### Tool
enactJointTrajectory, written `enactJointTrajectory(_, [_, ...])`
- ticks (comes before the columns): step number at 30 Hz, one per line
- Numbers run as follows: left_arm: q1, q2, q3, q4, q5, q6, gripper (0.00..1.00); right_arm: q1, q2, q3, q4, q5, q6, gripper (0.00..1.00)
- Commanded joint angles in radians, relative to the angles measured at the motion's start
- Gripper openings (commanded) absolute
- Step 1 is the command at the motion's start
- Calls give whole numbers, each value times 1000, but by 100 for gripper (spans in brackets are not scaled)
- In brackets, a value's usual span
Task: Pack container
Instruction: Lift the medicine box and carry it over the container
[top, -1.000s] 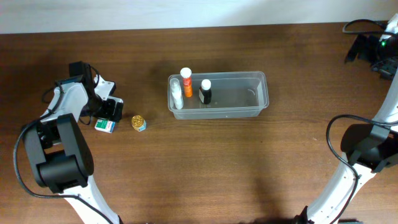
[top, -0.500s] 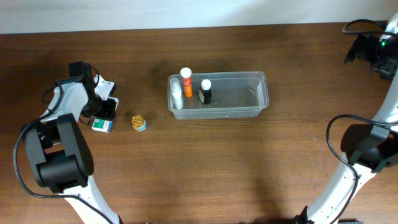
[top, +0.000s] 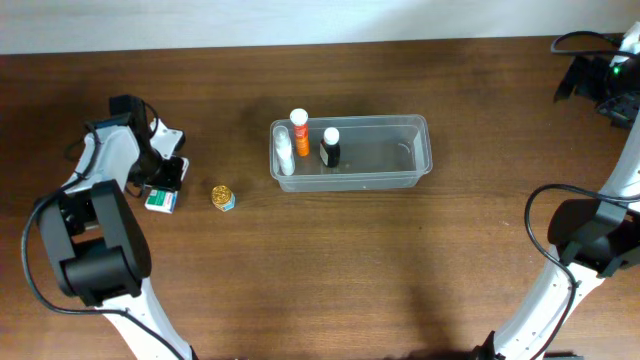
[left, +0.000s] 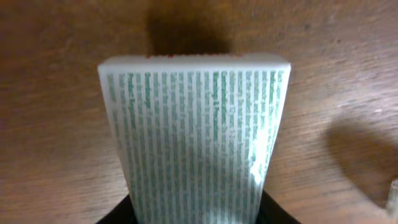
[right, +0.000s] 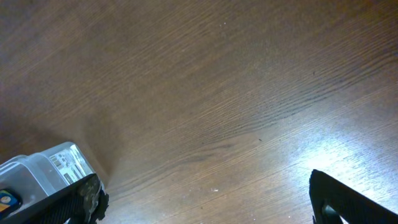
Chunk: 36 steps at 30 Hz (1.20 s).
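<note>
The container (top: 405, 150), a clear rectangular tub, stands at the middle of the table with a white bottle (top: 285, 156), an orange bottle (top: 300, 132) and a black bottle (top: 330, 148) upright at its left end. At the far left my left gripper (top: 166, 183) is shut on a small green-and-white box (top: 159, 200) that lies on the table. In the left wrist view that box (left: 196, 137) takes up the lower middle of the frame, with dark fingers (left: 118, 216) pressed to its sides. My right gripper (right: 205, 211) is open over bare wood at the far right, nothing between its fingers.
A small gold-capped jar (top: 223, 197) stands on the table right of the box. The right end of the tub holds nothing. A corner of the tub (right: 46, 169) shows at the lower left of the right wrist view. Cables lie at the back right (top: 580, 42).
My left gripper has closed from wide open onto the green-and-white box, which shifted slightly left. The right arm has not moved.
</note>
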Motion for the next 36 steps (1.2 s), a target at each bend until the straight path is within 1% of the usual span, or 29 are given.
enactJointTrajectory(1, [3,8,113,-48,5,-15,37,3,-34,-3,-6,8,8,98])
enactJointTrajectory(5, [2,8,230,-111,50,-48,38,3,-34,-3,-6,8,8,98])
enactJointTrajectory(15, [-10,8,567,-318,342,-75,38,3,-34,-3,-6,8,8,98])
enactJointTrajectory(18, [-32,8,653,-371,387,-75,39,3,-34,-3,-6,8,8,98])
enactJointTrajectory(20, [-58,8,717,-409,391,-82,38,3,-34,-3,-6,8,8,98])
enactJointTrajectory(23, [-119,8,817,-469,393,-82,38,3,-34,-3,-6,8,8,98])
enactJointTrajectory(27, [-219,8,906,-509,433,-82,38,3,-34,-3,-6,8,8,98])
enactJointTrajectory(30, [-309,8,935,-512,439,-82,38,3,-34,-3,-6,8,8,98])
enactJointTrajectory(36, [-512,8,938,-490,437,-82,38,3,-34,-3,-6,8,8,98])
